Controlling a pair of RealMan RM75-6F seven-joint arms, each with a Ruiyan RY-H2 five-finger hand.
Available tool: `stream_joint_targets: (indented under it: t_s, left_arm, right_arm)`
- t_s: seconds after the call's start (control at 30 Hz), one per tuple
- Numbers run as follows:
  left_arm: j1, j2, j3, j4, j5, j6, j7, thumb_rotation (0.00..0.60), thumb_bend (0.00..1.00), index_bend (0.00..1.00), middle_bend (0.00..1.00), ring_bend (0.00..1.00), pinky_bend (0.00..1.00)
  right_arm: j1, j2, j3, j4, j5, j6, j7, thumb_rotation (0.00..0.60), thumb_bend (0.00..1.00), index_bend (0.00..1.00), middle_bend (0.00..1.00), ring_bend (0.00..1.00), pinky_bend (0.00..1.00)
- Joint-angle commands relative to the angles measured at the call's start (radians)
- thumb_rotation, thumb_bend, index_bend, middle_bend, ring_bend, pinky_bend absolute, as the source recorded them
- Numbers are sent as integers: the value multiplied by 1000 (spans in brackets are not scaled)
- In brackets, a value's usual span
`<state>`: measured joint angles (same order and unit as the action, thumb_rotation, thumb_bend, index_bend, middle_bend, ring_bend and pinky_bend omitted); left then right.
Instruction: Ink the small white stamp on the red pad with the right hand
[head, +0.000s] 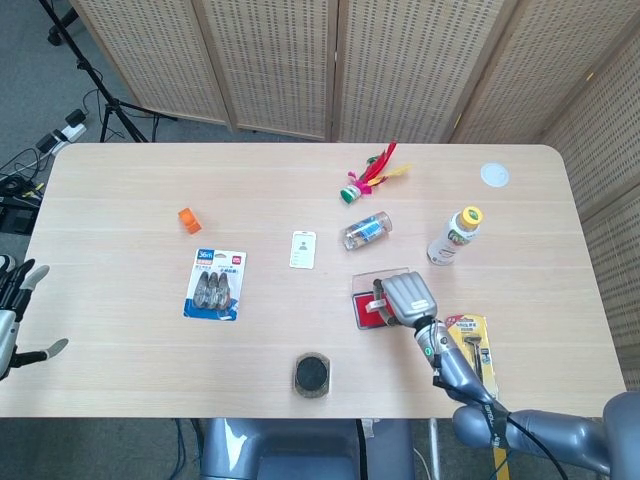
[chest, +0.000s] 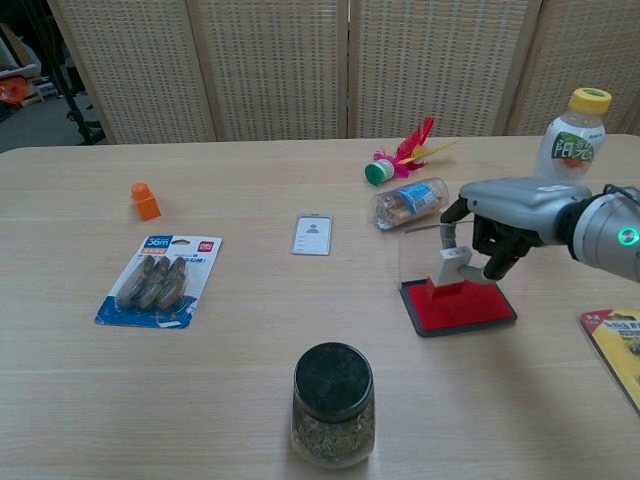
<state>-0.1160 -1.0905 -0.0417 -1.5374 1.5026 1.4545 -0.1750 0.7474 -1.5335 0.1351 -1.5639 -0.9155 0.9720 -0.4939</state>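
My right hand (chest: 508, 218) pinches the small white stamp (chest: 452, 268) from above. The stamp is tilted, its lower end at the far left part of the red ink pad (chest: 460, 306); whether it touches the ink I cannot tell. The pad's clear lid (chest: 418, 250) stands up behind it. From the head view the right hand (head: 406, 297) covers most of the red pad (head: 362, 311) but not all of the stamp. My left hand (head: 12, 322) hangs over the table's left edge, fingers spread, holding nothing.
A dark-lidded jar (chest: 333, 403) stands at the front. A clear bottle (chest: 408, 201) lies just behind the pad, beside a feathered shuttlecock (chest: 405, 152). A drink bottle (chest: 567, 145) and a yellow package (chest: 615, 340) flank my right arm. A card (chest: 313, 234), clip pack (chest: 157, 281) and orange block (chest: 145, 201) lie left.
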Motion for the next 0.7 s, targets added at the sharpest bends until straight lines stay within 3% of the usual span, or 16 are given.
stream_joint_targets:
  t_s: [0.03,0.27,0.7]
  left_arm:
    - [0,1,0,0,1,1,-2,600,0,0,0,0,0]
    - [1,4,3,-1,5,1,-10,600,0,0,0,0,0]
    - [1,3,5,-3,9,3,-4,600,0,0,0,0,0]
  right_arm:
    - [-6,62,18,-67,-7,17,5,600,472,543,966,1000,1000]
    - [-39,156,6,-87,-32,28,42,600,467,543,966,1000,1000]
    - [-95,132,-32,140,-39,-63,211,600,467,543,967,1000,1000]
